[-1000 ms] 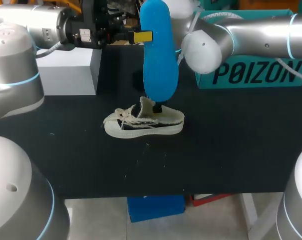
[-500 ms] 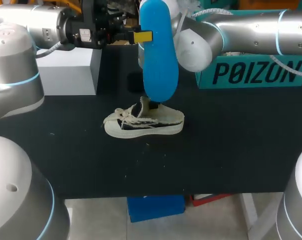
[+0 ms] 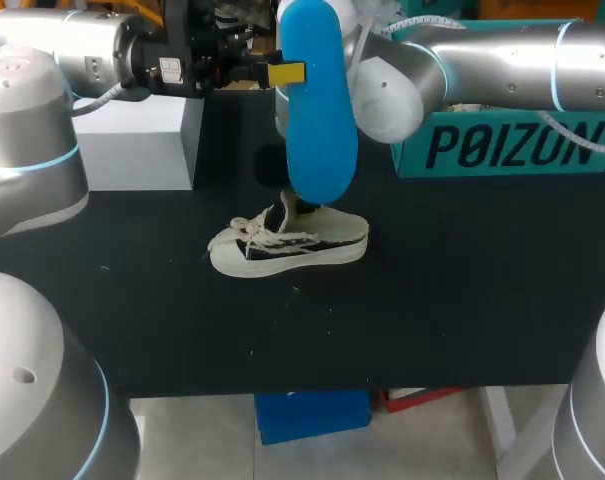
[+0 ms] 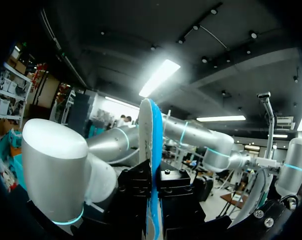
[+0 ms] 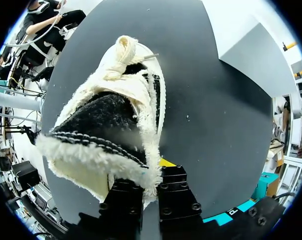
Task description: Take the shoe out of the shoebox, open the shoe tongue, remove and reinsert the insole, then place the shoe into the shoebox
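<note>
The left arm comes in from the back left, and the left gripper is clamped on the blue insole near its upper end. The insole hangs upright in the air with its lower end well above the shoe. In the left wrist view the insole shows edge-on, running straight up between the two black fingers of the left gripper, which press on it from both sides. The shoe is a cream, fleece-lined one with dark side panels and loose laces. It sits near the middle of the black table, toe towards the left arm's side, outside the teal shoebox, which stands well apart at the back right. The right arm reaches in from the right, behind the insole, down to the opening of the shoe. In the right wrist view the right gripper holds the rim of the shoe: the fleecy edge runs down between its fingers, one yellow tip shows just outside the shoe's wall, and the other is hidden by the lining. A white box stands at the back left.
</note>
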`<state>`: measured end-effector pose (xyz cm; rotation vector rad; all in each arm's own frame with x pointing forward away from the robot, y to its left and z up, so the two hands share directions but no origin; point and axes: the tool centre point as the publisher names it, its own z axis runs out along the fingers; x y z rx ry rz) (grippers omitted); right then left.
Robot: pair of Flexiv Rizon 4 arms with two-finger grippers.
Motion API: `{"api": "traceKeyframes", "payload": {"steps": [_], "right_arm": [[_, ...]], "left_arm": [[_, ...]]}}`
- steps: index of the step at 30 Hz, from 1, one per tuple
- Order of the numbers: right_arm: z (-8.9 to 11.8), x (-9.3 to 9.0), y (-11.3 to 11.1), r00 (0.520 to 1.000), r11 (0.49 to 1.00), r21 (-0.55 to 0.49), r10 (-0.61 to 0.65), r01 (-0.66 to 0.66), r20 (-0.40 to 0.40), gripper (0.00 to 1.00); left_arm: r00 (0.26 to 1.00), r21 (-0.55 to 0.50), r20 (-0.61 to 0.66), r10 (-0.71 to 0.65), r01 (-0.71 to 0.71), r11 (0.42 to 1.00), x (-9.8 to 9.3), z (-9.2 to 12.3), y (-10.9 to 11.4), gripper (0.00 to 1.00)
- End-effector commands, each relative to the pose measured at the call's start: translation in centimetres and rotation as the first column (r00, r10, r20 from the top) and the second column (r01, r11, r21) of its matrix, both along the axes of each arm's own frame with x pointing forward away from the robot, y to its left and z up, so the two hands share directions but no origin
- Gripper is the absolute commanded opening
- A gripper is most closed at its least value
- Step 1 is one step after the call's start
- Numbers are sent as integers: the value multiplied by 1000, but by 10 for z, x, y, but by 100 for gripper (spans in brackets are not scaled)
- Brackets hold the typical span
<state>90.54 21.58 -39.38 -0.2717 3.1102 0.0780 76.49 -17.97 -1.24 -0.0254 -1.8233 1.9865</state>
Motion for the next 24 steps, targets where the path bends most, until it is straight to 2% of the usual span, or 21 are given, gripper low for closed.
{"api": "traceKeyframes", "payload": {"steps": [1, 5, 12, 15, 19, 21, 24], "right_arm": [[0, 0, 1, 1000, 1000, -3, -2, 2, 1, 0], [1, 0, 2, 1000, 1000, 5, -2, 2, -19, 0], [42, -3, -5, 987, 985, 62, -158, 159, -16, 0], [55, -6, -10, 967, 967, 44, -252, 251, 28, 0], [72, -1, -18, 893, 896, 46, -445, 443, 65, 0], [77, 3, -23, 837, 841, 45, -540, 539, 91, 0], [83, 7, -30, 727, 732, 56, -681, 679, 94, 0]], "left_arm": [[1000, 0, 1, 2, -2, 1000, 0, -1, -1, 0], [1000, 0, 1, 2, -2, 1000, 0, -1, -1, 0], [1000, 0, 1, 2, -2, 1000, 0, -1, -1, 0], [1000, 0, 1, 2, -2, 1000, 0, -1, -1, 0], [1000, 0, 1, 2, -2, 1000, 0, -1, -1, 0], [1000, 0, 1, 2, -2, 1000, 0, -1, -1, 0], [1000, 0, 1, 2, -2, 1000, 0, -1, -1, 0]]}}
